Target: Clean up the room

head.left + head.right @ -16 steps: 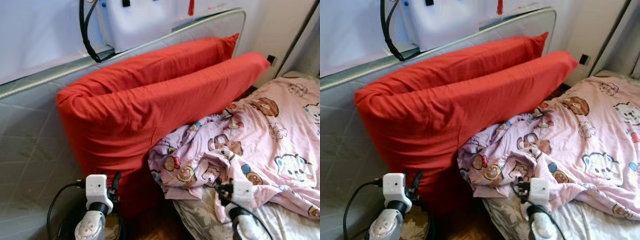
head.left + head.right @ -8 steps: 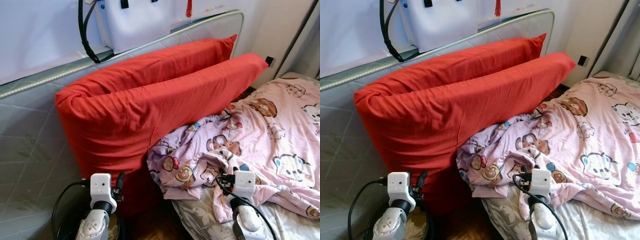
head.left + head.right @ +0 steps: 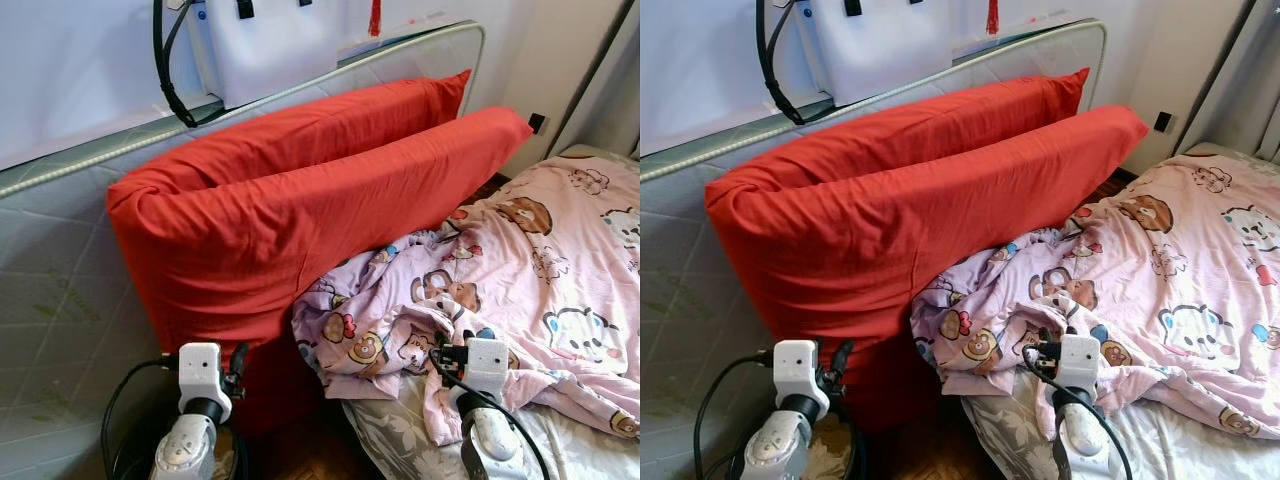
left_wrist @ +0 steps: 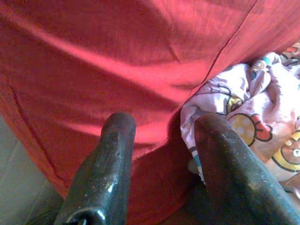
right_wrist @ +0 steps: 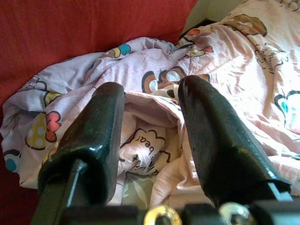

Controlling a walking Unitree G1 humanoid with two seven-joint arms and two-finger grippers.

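At the bed's near corner, the pink blanket (image 3: pixel 480 290) lies bunched against the big red pillow (image 3: pixel 300 220). The right tool (image 3: pixel 452 352) sits at its crumpled edge.

Left wrist view: the left tool (image 4: pixel 161 136) is open, empty, facing the pillow.

Right wrist view: the right tool's fingers (image 5: pixel 96 126) are spread, with folds between them.

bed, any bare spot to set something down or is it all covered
Mostly covered. One bare strip of floral sheet shows at the near edge, under the crumpled pink blanket, beside the right gripper. The head end is crowded by one big folded red pillow leaning on the upright mattress.
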